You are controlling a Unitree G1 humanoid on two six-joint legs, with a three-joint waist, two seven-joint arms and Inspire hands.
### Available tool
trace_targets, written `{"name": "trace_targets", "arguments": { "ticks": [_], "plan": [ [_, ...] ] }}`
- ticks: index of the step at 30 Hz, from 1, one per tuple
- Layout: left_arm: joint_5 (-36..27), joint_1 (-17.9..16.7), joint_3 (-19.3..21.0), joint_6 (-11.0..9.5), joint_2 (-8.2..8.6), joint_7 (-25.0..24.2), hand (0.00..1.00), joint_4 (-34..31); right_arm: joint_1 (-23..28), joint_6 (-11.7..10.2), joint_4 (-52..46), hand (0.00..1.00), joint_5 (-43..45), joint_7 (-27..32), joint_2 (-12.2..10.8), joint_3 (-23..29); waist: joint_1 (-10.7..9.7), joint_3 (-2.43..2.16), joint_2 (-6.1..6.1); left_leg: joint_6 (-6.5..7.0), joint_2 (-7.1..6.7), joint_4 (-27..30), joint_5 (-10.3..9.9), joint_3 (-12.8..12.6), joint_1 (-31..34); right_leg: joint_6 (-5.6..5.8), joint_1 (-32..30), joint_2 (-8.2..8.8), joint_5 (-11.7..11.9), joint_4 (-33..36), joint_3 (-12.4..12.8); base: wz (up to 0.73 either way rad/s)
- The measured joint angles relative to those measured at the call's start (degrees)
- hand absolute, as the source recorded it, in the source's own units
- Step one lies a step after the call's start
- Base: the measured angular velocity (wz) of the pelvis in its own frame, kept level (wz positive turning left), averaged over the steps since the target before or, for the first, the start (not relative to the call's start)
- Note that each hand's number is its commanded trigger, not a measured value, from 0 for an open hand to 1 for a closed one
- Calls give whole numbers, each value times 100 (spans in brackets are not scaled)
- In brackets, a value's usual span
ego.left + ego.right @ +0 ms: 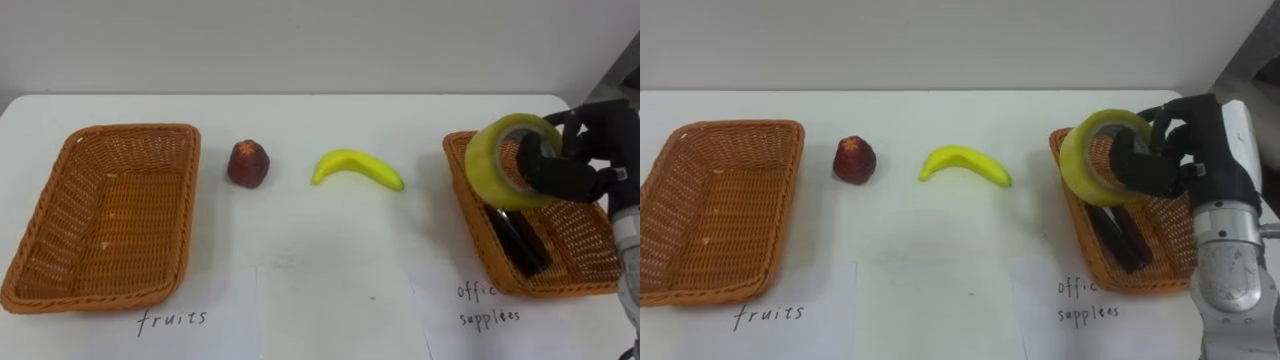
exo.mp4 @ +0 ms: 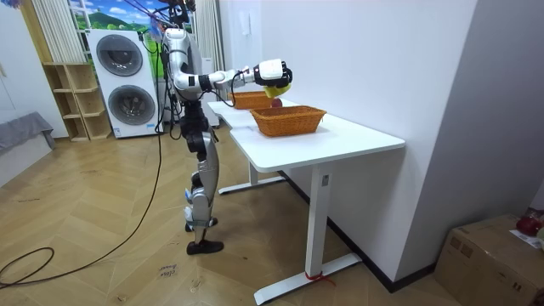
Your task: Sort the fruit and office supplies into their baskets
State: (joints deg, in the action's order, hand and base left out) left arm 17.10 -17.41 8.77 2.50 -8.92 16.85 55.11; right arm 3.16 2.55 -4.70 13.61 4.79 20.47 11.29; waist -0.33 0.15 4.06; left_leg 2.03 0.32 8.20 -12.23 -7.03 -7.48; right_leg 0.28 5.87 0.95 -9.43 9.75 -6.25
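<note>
The right robot hand (image 1: 1185, 150) is gripping the tape roll (image 1: 1090, 160) above the right basket (image 1: 1140, 284).
Its fingers are curling around the yellow roll; a dark item (image 1: 1120, 235) is lying in that basket, while the banana (image 1: 965, 163) and red fruit (image 1: 855, 160) are sitting on the counter (image 1: 940, 250).

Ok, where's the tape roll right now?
At the right of the eye views, the tape roll is held in the right hand, above the office-supplies basket and the dark item in it.

**Occlusions and Cut-offs**

The tape (image 1: 485, 165) covers the dark item's (image 1: 522, 245) upper end and part of the right basket's (image 1: 560, 287) rim. The left eye view's right edge cuts the right hand (image 1: 600, 140); the right eye view's left edge cuts the left basket (image 1: 710, 210).
</note>
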Motion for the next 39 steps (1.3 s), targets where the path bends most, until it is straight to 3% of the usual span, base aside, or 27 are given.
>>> {"name": "trace_targets", "arguments": {
  "ticks": [8,15,19,32,33,34,36,39],
  "plan": [
    [10,-5,5,10,0,-112,0,-3,17,5,199,100,25,-13,0,0,-3,-9,43,0,0,-3,0,-1,18,0,-28,2,0,1,-3,0],
    [65,-148,73,234,2,-243,0,-217,183,159,278,100,288,-17,-2,12,-79,-40,69,0,0,7,0,-25,1,0,-29,9,0,4,-5,0],
    [56,-180,129,240,8,-243,0,-280,182,194,607,100,655,-13,-7,217,-98,-50,59,0,-1,7,0,-26,-28,0,17,9,0,8,-2,0],
    [57,-213,128,293,90,-229,0,-239,181,332,924,100,888,5,-20,434,-99,-15,56,0,-1,8,0,-34,-15,0,-1,5,0,22,9,0],
    [56,-212,128,327,92,-229,0,-239,181,333,924,81,911,6,-20,434,-96,-11,64,0,-1,8,0,-33,-15,0,-1,5,0,22,8,0],
    [53,-213,126,350,92,-229,0,-238,181,334,924,35,919,6,-21,434,-96,-5,72,0,-1,8,0,-32,-15,0,-1,5,0,22,6,0],
    [53,-214,126,365,92,-229,0,-239,181,347,924,0,920,6,-21,434,-99,9,89,0,-1,8,0,-32,-14,0,-1,5,0,21,5,0],
    [53,-213,126,395,94,-230,0,-241,181,381,924,0,921,6,-23,434,-100,25,112,0,0,6,0,-32,-10,0,-4,4,0,19,5,0]
  ]
}}
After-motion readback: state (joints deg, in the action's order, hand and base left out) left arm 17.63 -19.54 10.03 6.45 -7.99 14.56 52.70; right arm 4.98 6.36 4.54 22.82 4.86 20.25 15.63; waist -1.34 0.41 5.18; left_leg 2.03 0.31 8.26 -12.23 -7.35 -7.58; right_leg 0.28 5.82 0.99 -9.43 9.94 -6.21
